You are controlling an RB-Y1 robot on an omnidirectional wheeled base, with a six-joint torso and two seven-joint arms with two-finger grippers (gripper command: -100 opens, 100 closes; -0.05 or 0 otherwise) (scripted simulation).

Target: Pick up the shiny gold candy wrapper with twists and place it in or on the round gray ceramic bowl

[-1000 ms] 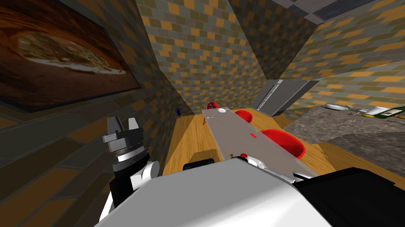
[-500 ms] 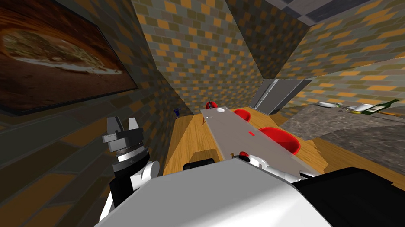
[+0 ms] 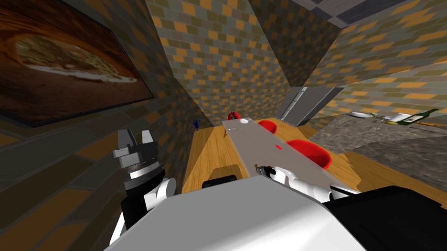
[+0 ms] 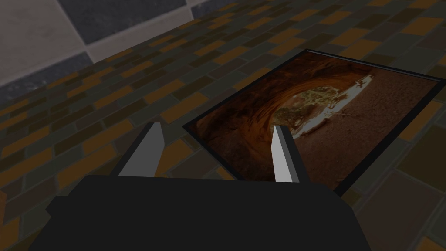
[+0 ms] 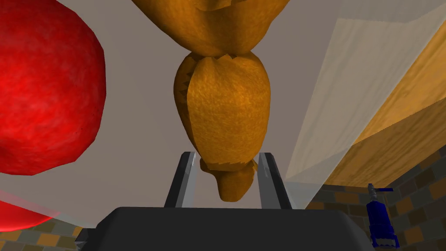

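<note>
Gold candy wrapper (image 5: 224, 109), clamped only at its twisted tip by the right hand (image 5: 227, 154), could slip out when carried.

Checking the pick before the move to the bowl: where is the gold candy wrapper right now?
In the right wrist view, the gold candy wrapper is pinched between the fingers of the right gripper, by the grey table, with a red rounded thing close beside it.

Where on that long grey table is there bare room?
Bare: the table stretch between the white bowl and the small red item. Crowded: the near end, where the right gripper holds the gold wrapper beside a red round object.
</note>
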